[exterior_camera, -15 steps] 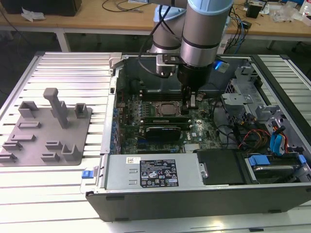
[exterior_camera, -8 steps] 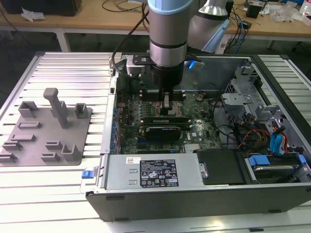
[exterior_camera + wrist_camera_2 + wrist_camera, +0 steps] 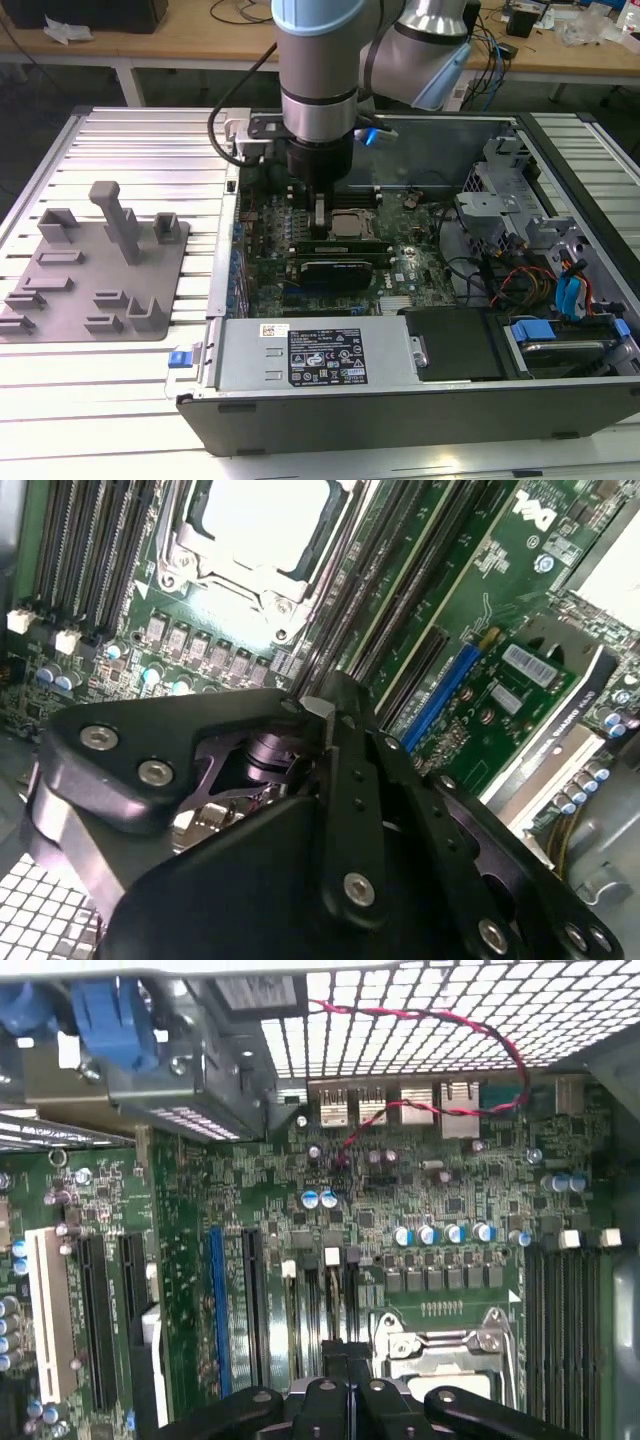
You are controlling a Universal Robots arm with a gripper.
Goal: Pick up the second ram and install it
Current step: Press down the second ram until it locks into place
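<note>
In the exterior view my gripper [image 3: 318, 220] hangs low over the motherboard [image 3: 420, 262], just to the exterior view's left of the processor socket [image 3: 352, 224]. A long narrow ram [image 3: 338, 246] stands on edge in a slot on the near side of the socket, right below the gripper. I cannot tell if it is the second ram. In both wrist views the gripper [image 3: 345, 1365] [image 3: 318, 708] looks shut, fingers together, over the dark memory slots [image 3: 330, 1305]. No strip shows between the fingers.
A wider black card [image 3: 345, 268] sits in front of the ram. The open case wall [image 3: 300, 355] runs along the near side, with drive bays and cables [image 3: 540, 280] at the exterior view's right. A grey fixture plate [image 3: 95, 270] with upright blocks lies outside the case on the left.
</note>
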